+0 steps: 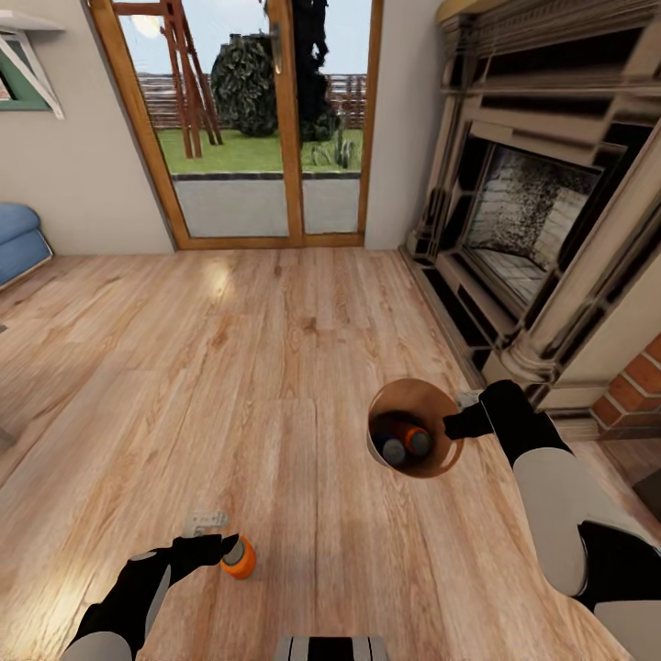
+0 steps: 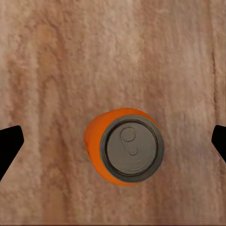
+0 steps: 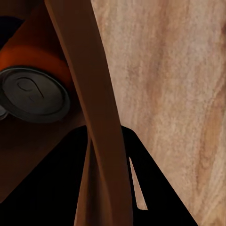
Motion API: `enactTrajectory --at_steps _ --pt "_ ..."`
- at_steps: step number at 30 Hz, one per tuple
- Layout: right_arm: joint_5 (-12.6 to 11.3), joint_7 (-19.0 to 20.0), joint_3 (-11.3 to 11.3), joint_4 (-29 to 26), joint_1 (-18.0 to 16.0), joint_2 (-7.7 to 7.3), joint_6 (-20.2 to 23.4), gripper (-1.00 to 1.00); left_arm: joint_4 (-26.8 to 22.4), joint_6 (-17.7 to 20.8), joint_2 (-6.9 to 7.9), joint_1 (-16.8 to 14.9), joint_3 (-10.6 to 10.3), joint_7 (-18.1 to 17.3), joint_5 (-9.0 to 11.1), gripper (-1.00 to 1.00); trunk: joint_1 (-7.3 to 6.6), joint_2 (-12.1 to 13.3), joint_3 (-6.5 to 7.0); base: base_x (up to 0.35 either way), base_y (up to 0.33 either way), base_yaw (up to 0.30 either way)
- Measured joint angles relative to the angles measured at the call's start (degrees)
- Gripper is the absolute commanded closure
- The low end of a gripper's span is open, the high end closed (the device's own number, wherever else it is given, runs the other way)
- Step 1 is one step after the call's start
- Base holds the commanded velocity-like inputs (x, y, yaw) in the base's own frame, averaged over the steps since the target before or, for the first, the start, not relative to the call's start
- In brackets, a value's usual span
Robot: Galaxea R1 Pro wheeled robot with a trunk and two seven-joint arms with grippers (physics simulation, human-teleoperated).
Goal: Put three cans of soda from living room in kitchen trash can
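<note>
orange soda can point(image 2: 123, 147) between open left claw point(image 2: 113, 146)

Your left arm reaches low and forward, its tool point(image 1: 223, 548) pointing down with the fingers spread wide around an orange can point(image 1: 239, 557). Your right arm bends inward, its tool point(image 1: 452, 426) clamped onto the bin's rim point(image 1: 441, 404).

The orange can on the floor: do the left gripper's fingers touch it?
Apart. In the left wrist view, bare floor shows between the orange can and both fingers.
</note>
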Motion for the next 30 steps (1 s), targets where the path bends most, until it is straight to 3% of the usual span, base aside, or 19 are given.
enactTrajectory --at_steps 7,20,30 --pt "-0.2 0.0 0.2 0.0 -1.5 0.1 2.9 1.0 0.0 -0.5 -0.01 0.1 0.0 0.0 0.1 -1.0 -0.01 0.0 -0.01 0.001 0.0 0.0" --pt "-0.2 0.0 0.3 0.0 -1.7 0.54 3.6 1.0 -0.1 -0.7 -0.01 0.1 0.0 -0.1 0.2 -1.0 0.0 0.0 -0.01 0.105 0.0 0.0" --pt "-0.4 -0.1 0.3 0.0 -1.7 0.77 3.8 1.0 0.0 -0.6 -0.04 0.1 -0.2 -0.1 0.0 -1.0 0.26 -0.1 -2.22 0.003 0.0 0.0"
